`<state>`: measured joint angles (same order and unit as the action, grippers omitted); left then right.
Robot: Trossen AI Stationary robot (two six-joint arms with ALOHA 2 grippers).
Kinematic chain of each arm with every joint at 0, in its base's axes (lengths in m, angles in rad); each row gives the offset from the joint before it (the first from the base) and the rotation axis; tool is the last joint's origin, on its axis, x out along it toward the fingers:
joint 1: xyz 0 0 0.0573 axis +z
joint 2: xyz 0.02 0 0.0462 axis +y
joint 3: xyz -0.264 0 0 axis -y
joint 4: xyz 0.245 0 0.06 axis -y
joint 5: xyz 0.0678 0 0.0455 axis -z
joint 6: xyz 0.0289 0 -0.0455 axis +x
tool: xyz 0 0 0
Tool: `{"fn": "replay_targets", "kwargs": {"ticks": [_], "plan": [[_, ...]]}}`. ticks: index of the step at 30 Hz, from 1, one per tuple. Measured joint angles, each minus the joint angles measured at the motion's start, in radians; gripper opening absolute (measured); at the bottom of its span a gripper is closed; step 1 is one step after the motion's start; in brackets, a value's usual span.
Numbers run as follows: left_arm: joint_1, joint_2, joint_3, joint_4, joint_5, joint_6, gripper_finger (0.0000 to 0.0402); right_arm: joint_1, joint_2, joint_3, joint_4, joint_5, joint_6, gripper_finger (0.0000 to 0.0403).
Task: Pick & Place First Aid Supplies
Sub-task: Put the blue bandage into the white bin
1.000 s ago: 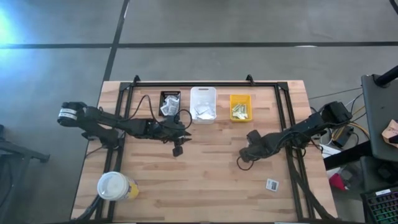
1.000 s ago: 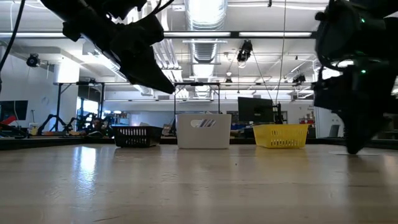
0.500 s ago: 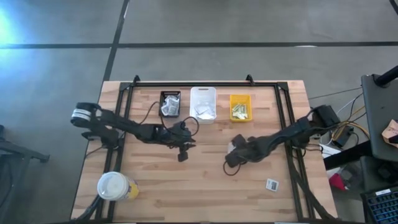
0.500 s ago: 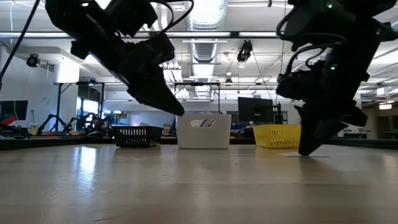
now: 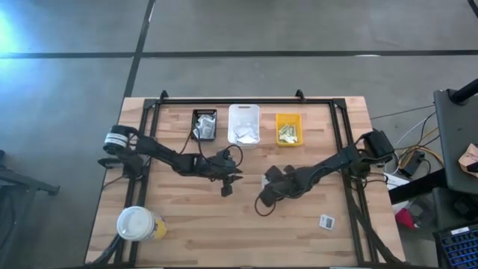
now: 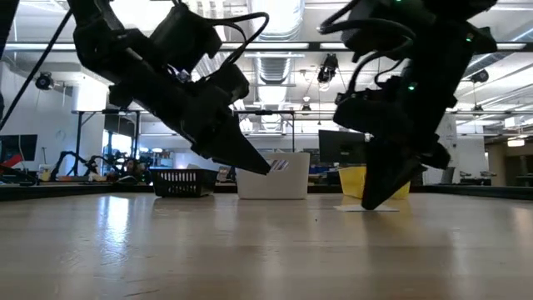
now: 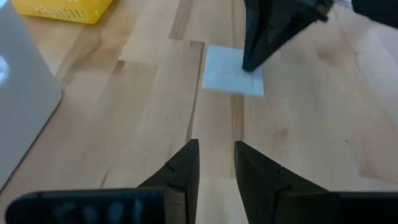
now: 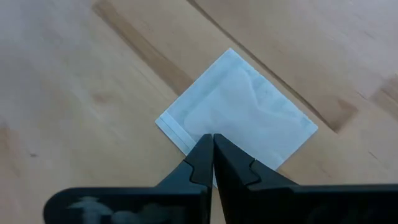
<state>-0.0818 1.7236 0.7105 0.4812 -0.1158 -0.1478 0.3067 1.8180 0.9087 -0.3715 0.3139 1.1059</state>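
Item: flat white square paper packet (image 8: pixel 239 115), plain face up, lying on the bare wooden table (image 5: pixel 187 232) near its middle, directly under the right gripper (image 8: pixel 213 158)

Right gripper: fingers together, tips pressed to one point and resting on or just above the packet's near corner; nothing clamped between them. In the left wrist view the same dark tip stands on the packet's (image 7: pixel 232 71) edge

Left gripper (image 7: pixel 216 163): fingers a little apart, empty, aimed at the packet, which lies just ahead of its tips and beyond them toward the right arm

Governing relation: the packet sits cornerwise to the right gripper, one diagonal running straight away from the tips, so no long axis to favour; the right arm is the nearer, already at the packet, the left arm a short reach off

Judgement: the shut tips look set to pin or slide the packet, not to lift it

Also present: another small white packet with dark print (image 5: pixel 326 221), well behind the right gripper toward the table's near corner
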Motion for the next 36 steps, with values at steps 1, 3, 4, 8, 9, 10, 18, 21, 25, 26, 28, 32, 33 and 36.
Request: {"fn": "replay_targets", "kwargs": {"ticks": [1, 3, 4, 8, 9, 10, 18, 21, 25, 26, 28, 32, 33, 36], "plan": [[0.0, 0.013, 0.0, 0.024, 0.0, 0.0, 0.0094, -0.003, 0.011, 0.012, 0.002, -0.002, -0.012, 0.0011], [0.0, 0.036, 0.0, 0.073, -0.003, 0.001, 0.0094, -0.01, 0.033, 0.036, 0.002, -0.005, -0.032, 0.0011], [0.0, 0.05, 0.0, 0.1, -0.007, 0.0, 0.0094, -0.013, 0.045, 0.049, 0.003, -0.007, -0.041, 0.0011], [0.0, 0.096, 0.002, 0.179, -0.013, 0.008, 0.0094, -0.019, 0.092, 0.102, 0.012, -0.01, -0.095, 0.0011], [0.0, 0.103, 0.007, 0.181, -0.013, 0.013, 0.0094, -0.019, 0.104, 0.118, 0.013, -0.013, -0.112, 0.0011], [0.0, 0.111, 0.011, 0.182, -0.013, 0.017, 0.0094, -0.019, 0.117, 0.137, 0.013, -0.018, -0.128, 0.0011], [0.0, 0.145, 0.023, 0.173, -0.013, 0.023, 0.0094, -0.02, 0.203, 0.288, 0.013, -0.035, -0.296, 0.0011], [0.0, 0.145, 0.022, 0.148, -0.013, 0.023, 0.0094, -0.02, 0.211, 0.31, 0.011, -0.035, -0.306, 0.0011], [0.0, 0.145, 0.021, 0.12, -0.002, 0.023, 0.0094, -0.02, 0.206, 0.313, 0.01, -0.035, -0.305, 0.0011], [0.0, 0.145, 0.021, 0.114, 0.009, 0.023, 0.0094, -0.02, 0.206, 0.313, 0.01, -0.035, -0.305, 0.0011], [0.0, 0.145, 0.021, 0.108, 0.047, 0.025, 0.0094, -0.02, 0.206, 0.313, 0.01, -0.034, -0.305, 0.0011], [0.0, 0.145, 0.021, 0.109, 0.121, 0.043, 0.0089, -0.02, 0.206, 0.313, 0.011, -0.03, -0.303, 0.0011], [0.0, 0.145, 0.021, 0.109, 0.134, 0.043, 0.0086, -0.02, 0.206, 0.313, 0.012, -0.03, -0.302, 0.0011], [0.0, 0.146, 0.021, 0.102, 0.141, 0.043, 0.0078, -0.02, 0.204, 0.313, 0.013, -0.03, -0.302, 0.0011]]}}
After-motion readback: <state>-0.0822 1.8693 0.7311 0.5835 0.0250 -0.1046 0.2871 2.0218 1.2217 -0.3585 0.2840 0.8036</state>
